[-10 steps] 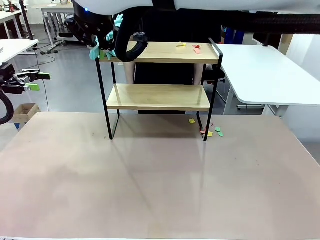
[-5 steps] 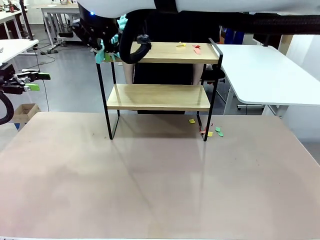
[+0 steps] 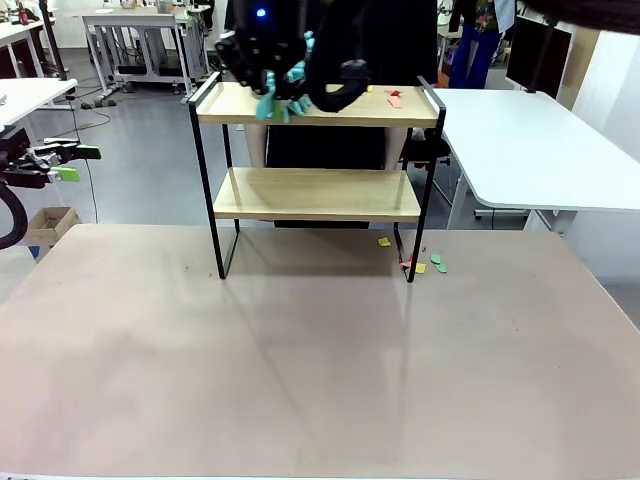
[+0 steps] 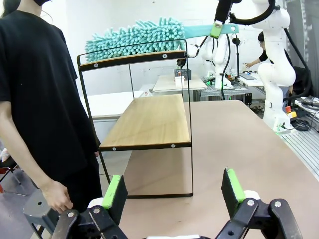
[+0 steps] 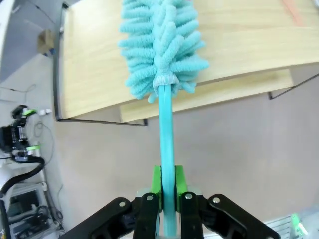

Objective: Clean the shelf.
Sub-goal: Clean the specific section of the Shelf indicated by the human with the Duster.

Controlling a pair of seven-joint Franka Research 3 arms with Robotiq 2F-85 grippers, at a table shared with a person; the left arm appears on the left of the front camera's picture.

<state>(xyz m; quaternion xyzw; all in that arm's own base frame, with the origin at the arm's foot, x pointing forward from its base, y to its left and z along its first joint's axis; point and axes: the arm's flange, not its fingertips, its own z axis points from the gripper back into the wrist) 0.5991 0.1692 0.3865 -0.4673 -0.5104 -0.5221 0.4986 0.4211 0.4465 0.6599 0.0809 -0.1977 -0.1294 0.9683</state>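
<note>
The shelf [image 3: 317, 194] stands at the far side of the table, two light wooden boards in a thin black frame. My right gripper [image 3: 268, 75] reaches over its top board [image 3: 340, 108], shut on the handle of a teal fluffy duster [image 3: 280, 102] whose head rests on the board left of centre. In the right wrist view the fingers [image 5: 157, 180] clamp the handle [image 5: 166, 134] and the duster head [image 5: 162, 45] lies on the wood. Small paper scraps [image 3: 391, 97] lie at the board's right end. My left gripper [image 3: 62, 162] hangs open off the table's left side; its jaws [image 4: 174, 189] hold nothing.
Coloured paper scraps [image 3: 415, 263] lie on the table by the shelf's right leg. A person in black [image 4: 40, 99] stands just behind the shelf. A white table [image 3: 530, 140] stands at the right. The near table surface [image 3: 320, 370] is bare.
My right arm has swept the duster to the right along the top board, from its left end toward the middle. The left arm has stayed still.
</note>
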